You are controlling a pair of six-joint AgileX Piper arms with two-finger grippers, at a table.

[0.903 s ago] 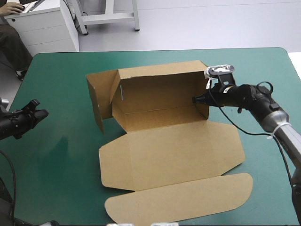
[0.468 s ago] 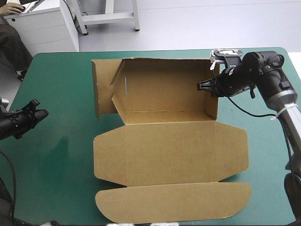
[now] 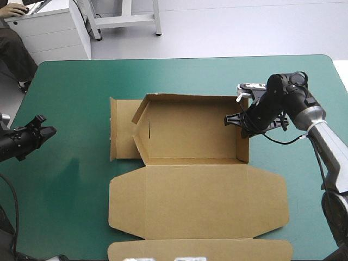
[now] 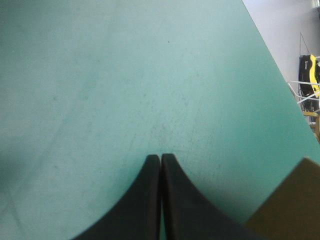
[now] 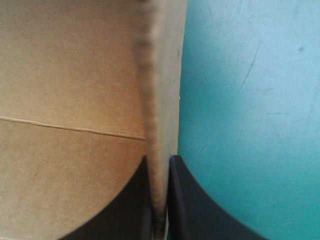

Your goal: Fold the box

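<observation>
The brown box (image 3: 190, 163) lies mid-table as an open tray with its back and right walls raised, the lid and its tuck flap flat toward the near edge. A side flap (image 3: 120, 129) lies out to the left. My right gripper (image 3: 239, 120) is shut on the top of the right wall (image 5: 157, 100), whose edge runs between the fingers. At the table's left edge my left gripper (image 3: 48, 132) rests shut over bare teal-green cover, apart from the box; a corner of the box (image 4: 295, 205) shows ahead of it.
Teal-green cover (image 3: 70, 179) lies bare to the left of the box and behind it (image 3: 190, 76). The lid's tuck flap (image 3: 196, 250) reaches the near edge of the table.
My right gripper has swung the box round and lowered it, holding the right wall throughout. The tray now sits squarer and nearer the table's near edge. The left gripper has not moved.
</observation>
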